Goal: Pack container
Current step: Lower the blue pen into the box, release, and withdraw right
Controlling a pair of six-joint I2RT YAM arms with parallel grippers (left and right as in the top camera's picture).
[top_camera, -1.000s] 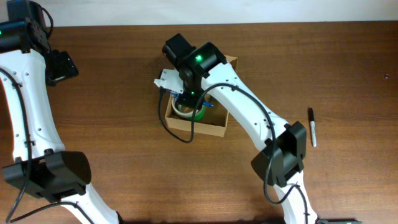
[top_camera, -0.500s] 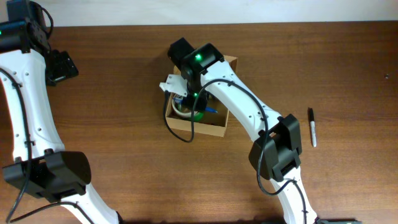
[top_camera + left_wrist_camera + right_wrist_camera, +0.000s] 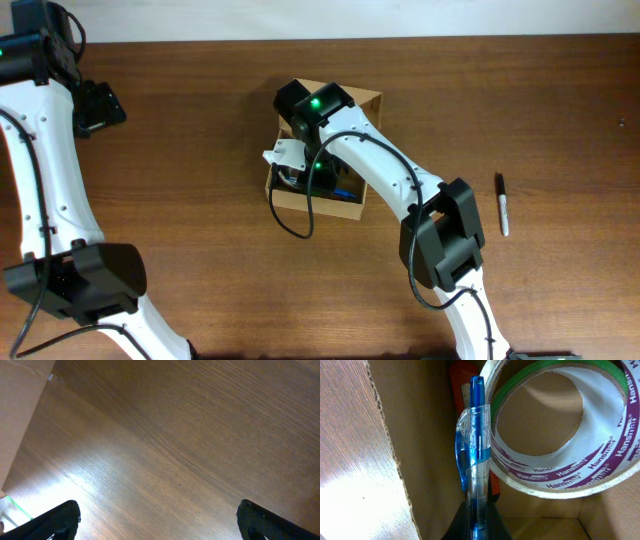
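Observation:
The tan cardboard container (image 3: 340,205) stands open at the table's middle, partly under my right arm. My right gripper (image 3: 479,522) is inside it, shut on a blue and clear pen (image 3: 476,450) that points along the box wall (image 3: 427,435). A tape roll (image 3: 555,425) with white, green and purple "Hansmat" print leans in the box beside the pen. Something orange-red (image 3: 457,375) lies behind the pen. In the overhead view the gripper (image 3: 300,165) sits over the box's left half. My left gripper (image 3: 160,520) is open and empty over bare wood at the far left.
A black marker (image 3: 502,204) lies on the table right of the box. The table's far edge meets a pale wall (image 3: 400,18). A pale cardboard-like surface (image 3: 17,410) shows at the left of the left wrist view.
My right gripper has moved down and deeper into the box with the pen. The left arm has not moved.

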